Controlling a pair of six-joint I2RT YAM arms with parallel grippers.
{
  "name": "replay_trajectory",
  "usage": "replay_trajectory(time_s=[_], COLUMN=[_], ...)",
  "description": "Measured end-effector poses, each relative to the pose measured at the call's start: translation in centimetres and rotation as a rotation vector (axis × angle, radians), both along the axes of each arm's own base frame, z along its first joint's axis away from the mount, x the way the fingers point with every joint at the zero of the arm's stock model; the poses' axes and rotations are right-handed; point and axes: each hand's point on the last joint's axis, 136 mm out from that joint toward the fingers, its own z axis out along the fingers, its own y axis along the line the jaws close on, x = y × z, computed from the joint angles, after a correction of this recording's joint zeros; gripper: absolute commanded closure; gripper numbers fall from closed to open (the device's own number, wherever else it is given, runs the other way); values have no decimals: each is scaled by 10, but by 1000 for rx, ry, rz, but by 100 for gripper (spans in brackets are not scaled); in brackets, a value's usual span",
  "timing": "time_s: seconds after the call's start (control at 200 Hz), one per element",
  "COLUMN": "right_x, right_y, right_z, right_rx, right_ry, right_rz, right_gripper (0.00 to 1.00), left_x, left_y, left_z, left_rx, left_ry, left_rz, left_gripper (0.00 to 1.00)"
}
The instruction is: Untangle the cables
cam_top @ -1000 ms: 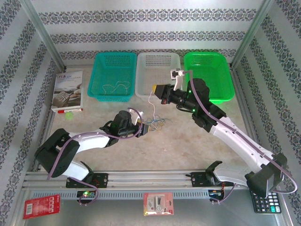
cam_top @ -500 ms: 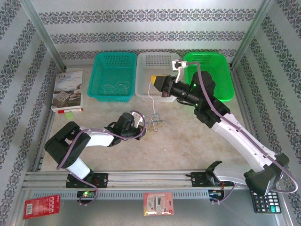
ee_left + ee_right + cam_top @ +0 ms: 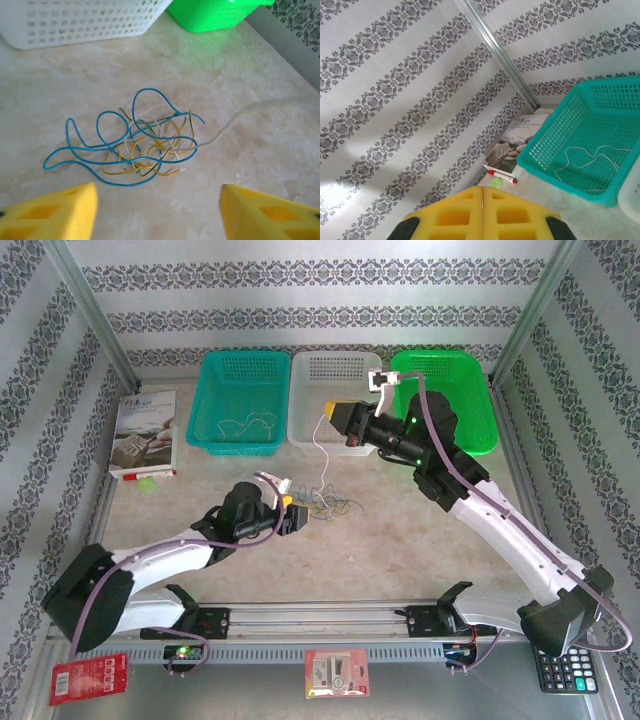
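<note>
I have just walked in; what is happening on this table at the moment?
Two arms are untangling thin wires. The right gripper, shut and raised in front of the white basket, holds a whitish wire that trails down into the tangle of blue and yellow wires on the table. The left gripper hovers open beside that tangle, touching nothing. One pale wire already lies in the teal basket.

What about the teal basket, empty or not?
Not empty: one thin whitish cable lies looped on the basket floor.
</note>
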Motion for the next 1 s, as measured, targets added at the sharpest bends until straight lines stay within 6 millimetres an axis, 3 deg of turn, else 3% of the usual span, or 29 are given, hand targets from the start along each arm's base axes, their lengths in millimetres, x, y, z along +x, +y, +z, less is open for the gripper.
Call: replay_trajectory(time_s=[0.1, 0.255, 0.649, 0.999], right_x=[0, -3, -11, -1], right_y=[-1, -2, -7, -12], right_z=[-6, -10, 1, 0], right_rx=[-6, -9, 8, 5], right_ry=[10, 16, -10, -5], right_rz=[3, 11, 11, -13], right_gripper=[100, 100, 100, 100], left_x=[0, 9, 65, 52], left_y=[6, 14, 1, 7], left_z=[2, -12, -23, -92], left_rx=[22, 87, 167, 293], left_ry=[-13, 23, 66, 238], left_rz=[14, 57, 180, 208], left_gripper=[22, 23, 36, 49])
